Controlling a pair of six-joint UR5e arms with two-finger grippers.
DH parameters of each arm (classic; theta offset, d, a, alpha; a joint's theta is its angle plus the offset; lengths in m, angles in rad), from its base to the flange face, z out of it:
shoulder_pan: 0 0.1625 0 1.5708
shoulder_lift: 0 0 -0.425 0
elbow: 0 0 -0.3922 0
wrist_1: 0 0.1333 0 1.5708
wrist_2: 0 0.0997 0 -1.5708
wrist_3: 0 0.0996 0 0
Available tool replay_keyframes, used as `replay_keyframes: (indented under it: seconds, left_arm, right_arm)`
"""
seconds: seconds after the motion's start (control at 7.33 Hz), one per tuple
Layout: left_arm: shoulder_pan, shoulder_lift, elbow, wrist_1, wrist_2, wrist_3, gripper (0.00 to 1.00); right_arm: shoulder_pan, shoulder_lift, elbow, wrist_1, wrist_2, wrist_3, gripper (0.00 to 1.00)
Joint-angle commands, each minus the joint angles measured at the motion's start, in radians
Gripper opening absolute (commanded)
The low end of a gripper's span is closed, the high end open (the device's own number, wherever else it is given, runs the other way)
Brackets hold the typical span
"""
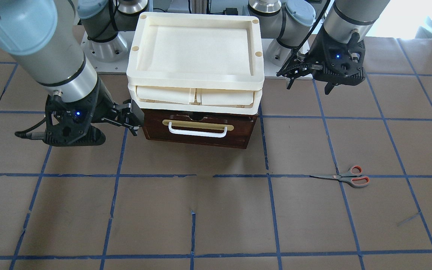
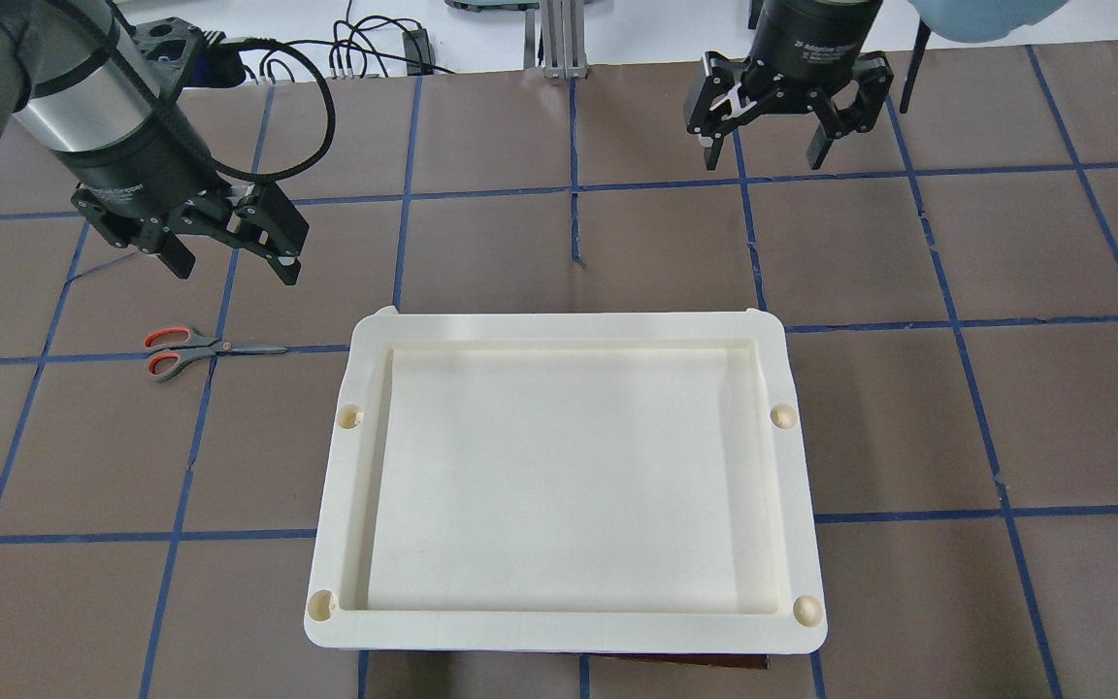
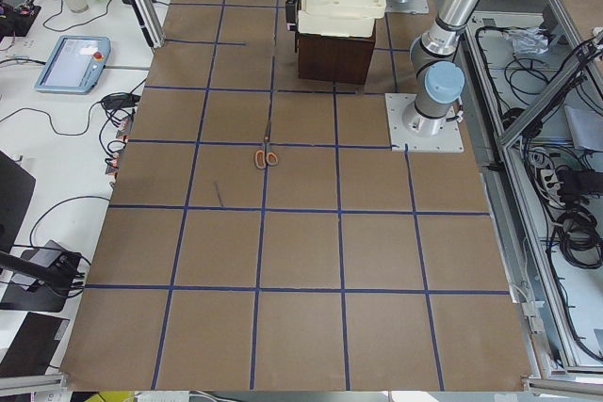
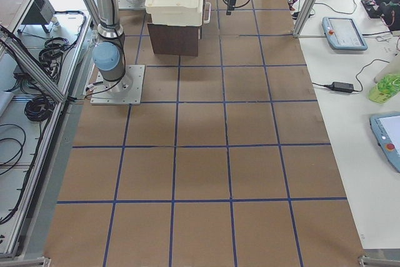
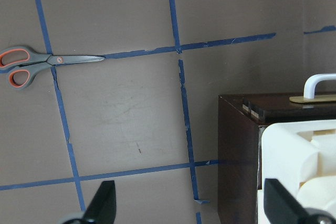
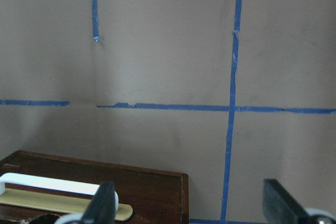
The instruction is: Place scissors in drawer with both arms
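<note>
cream trays (image 1: pixel 195 80) stacked, brown table (image 1: pixel 231 217) w/ blue tape grid (image 1: pixel 238 175)

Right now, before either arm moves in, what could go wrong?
The scissors lie flat and thin on the table, so the open left gripper may skid off them. The drawer looks shut under stacked trays; pulling its handle with the right gripper could drag the whole stack.

Overhead: drawer (image 2: pixel 675 662) nearly all hidden under top tray (image 2: pixel 569 335), only a dark sliver at btm edge. Left wrist view: drawer cut by right & btm edges, handle (image 5: pixel 320 81) half out of frame; left gripper (image 5: pixel 189 203) shows fingertips only. Right wrist view: drawer cut at btm, right gripper (image 6: pixel 189 203) also tips only. Exterior left: scissors (image 3: pixel 267 157) too small for detail. Drawer inside unseen in every view.
</note>
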Motion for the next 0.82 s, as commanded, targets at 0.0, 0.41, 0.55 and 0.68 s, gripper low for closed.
replay_keyframes:
  seconds: [0.0, 0.41, 0.55, 0.68]
  left_arm:
    - [0.054, -0.004, -0.03, 0.003, 0.001, 0.138, 1.0]
    - [0.171, -0.036, -0.136, 0.145, 0.006, 0.431, 1.0]
    - [0.193, -0.062, -0.148, 0.187, 0.046, 0.525, 1.0]
    - [0.22, -0.102, -0.15, 0.221, 0.064, 0.636, 1.0]
  right_arm:
    - [0.087, 0.089, -0.059, -0.011, 0.018, -0.016, 1.0]
    - [0.124, 0.12, 0.023, -0.131, 0.128, -0.274, 1.0]
    - [0.126, 0.123, 0.066, -0.151, 0.13, -0.394, 1.0]
    - [0.126, 0.128, 0.084, -0.153, 0.13, -0.541, 1.0]
